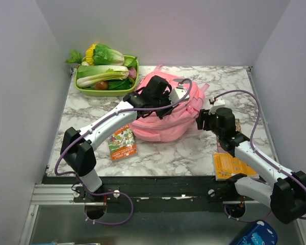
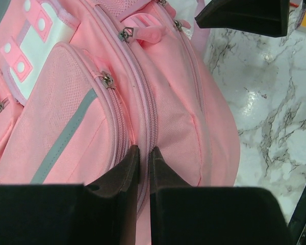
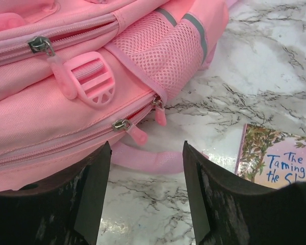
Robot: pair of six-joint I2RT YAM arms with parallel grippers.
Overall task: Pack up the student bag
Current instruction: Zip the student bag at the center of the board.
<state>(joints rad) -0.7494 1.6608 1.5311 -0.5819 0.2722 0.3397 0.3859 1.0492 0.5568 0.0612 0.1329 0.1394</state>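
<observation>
Marble tabletop [image 1: 194, 153] carries the student bag [image 1: 160, 127] at mid-frame from above. A book [image 3: 280, 161], lower right of the right wrist view, reads "The Taming o… the S…". Left gripper [image 2: 144, 153] pinches the bag's zip seam, nearly closed; right gripper [image 3: 147, 147] gapes wide, empty.

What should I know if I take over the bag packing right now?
Left gripper: closed on a zip seam on top of the student bag, apparently pinching fabric.
Right gripper: open, empty, at the bag's right side, facing a zip pull.
Things: bag mid-table; colourful booklet at its front left, orange book by the right arm, "The Taming of the..." book beside the right gripper.
Done: nothing visibly packed; visible zips look closed.
Left: open a compartment, load the books, zip up.
</observation>
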